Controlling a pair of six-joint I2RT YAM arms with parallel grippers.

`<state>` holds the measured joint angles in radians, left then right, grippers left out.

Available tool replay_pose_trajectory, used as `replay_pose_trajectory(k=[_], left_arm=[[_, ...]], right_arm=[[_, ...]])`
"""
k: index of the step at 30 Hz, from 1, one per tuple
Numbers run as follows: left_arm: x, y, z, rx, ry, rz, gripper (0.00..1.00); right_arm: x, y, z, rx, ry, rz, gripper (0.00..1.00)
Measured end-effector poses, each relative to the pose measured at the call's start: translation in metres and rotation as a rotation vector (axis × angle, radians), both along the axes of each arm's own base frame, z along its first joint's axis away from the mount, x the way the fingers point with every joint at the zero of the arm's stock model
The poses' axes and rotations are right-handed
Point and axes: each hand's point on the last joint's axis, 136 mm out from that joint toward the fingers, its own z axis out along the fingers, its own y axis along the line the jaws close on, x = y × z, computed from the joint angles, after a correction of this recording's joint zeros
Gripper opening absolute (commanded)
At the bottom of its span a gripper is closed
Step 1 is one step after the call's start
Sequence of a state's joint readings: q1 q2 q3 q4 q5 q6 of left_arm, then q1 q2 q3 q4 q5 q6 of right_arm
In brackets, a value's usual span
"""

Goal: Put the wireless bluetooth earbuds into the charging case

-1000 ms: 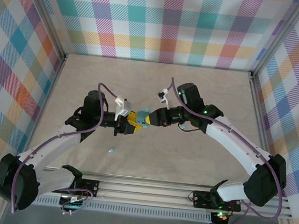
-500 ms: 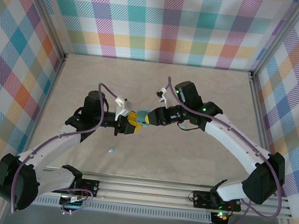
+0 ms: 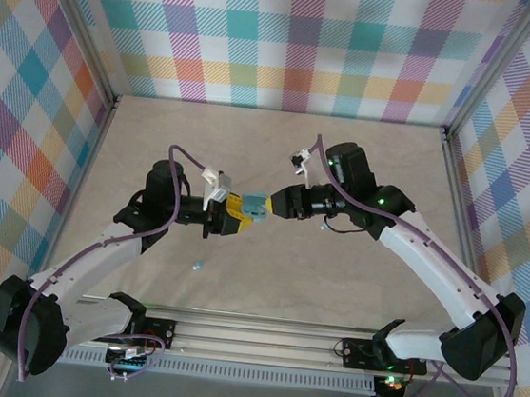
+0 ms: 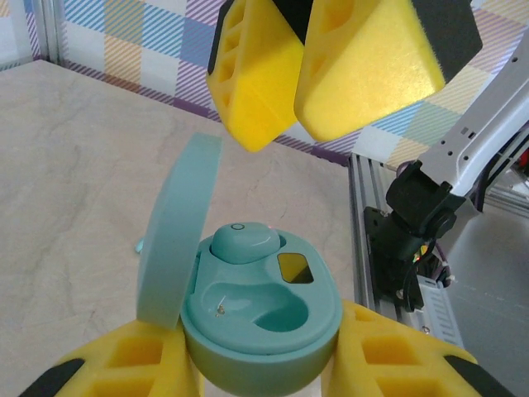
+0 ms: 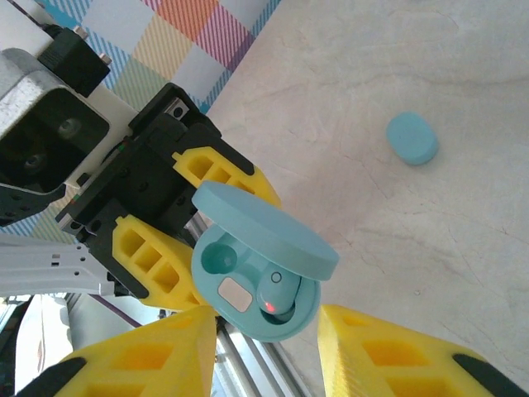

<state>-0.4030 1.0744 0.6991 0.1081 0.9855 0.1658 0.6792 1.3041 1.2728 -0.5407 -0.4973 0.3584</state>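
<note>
Lid point(image 4: 173, 231) up, the charging case point(image 4: 260, 318) sits clamped in the left gripper point(image 4: 260, 368) with one earbud point(image 4: 244, 242) seated. The right gripper point(image 5: 269, 324) has spread its jaws since a second ago, grasping nothing, and its elbow has swung rightward. A loose earbud point(image 5: 412, 138) lies on the table point(image 5: 463, 74), unmoved.

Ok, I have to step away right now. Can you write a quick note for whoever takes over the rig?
Left gripper: shut on the charging case, held off the table with its lid open.
Right gripper: open, holding nothing, close above the case.
Done: one earbud sits in its slot.
Left to do: the second slot is empty, and a loose earbud lies on the table. The likely next step is for the right gripper to fetch it and seat it, then close the lid.
</note>
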Motion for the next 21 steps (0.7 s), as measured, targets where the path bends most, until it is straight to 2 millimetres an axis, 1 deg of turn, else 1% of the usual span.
replay_pose_trajectory(k=[5,9,12,14,15,17,19,21], left_arm=[[0.004,0.007,0.002,-0.010,0.038,0.037,0.00],[0.009,0.016,0.002,-0.017,0.067,0.079,0.00],[0.014,0.023,0.000,-0.019,0.104,0.116,0.00],[0.017,0.027,-0.002,-0.018,0.132,0.135,0.00],[0.018,0.029,-0.004,-0.016,0.146,0.145,0.00],[0.021,0.034,-0.006,-0.016,0.171,0.166,0.00],[0.024,0.039,-0.007,-0.015,0.192,0.190,0.00],[0.026,0.044,-0.009,-0.016,0.210,0.210,0.00]], right_arm=[[0.002,0.000,0.002,0.015,-0.002,-0.019,0.40],[0.003,-0.011,0.000,0.000,-0.014,-0.085,0.40],[0.010,-0.022,-0.008,-0.015,-0.017,-0.165,0.40],[0.012,-0.027,-0.023,-0.023,-0.007,-0.207,0.38],[0.012,-0.030,-0.036,-0.028,0.006,-0.229,0.38],[0.012,-0.034,-0.067,-0.053,0.047,-0.268,0.37],[0.006,-0.036,-0.105,-0.111,0.096,-0.297,0.37],[-0.001,-0.030,-0.131,-0.165,0.119,-0.291,0.36]])
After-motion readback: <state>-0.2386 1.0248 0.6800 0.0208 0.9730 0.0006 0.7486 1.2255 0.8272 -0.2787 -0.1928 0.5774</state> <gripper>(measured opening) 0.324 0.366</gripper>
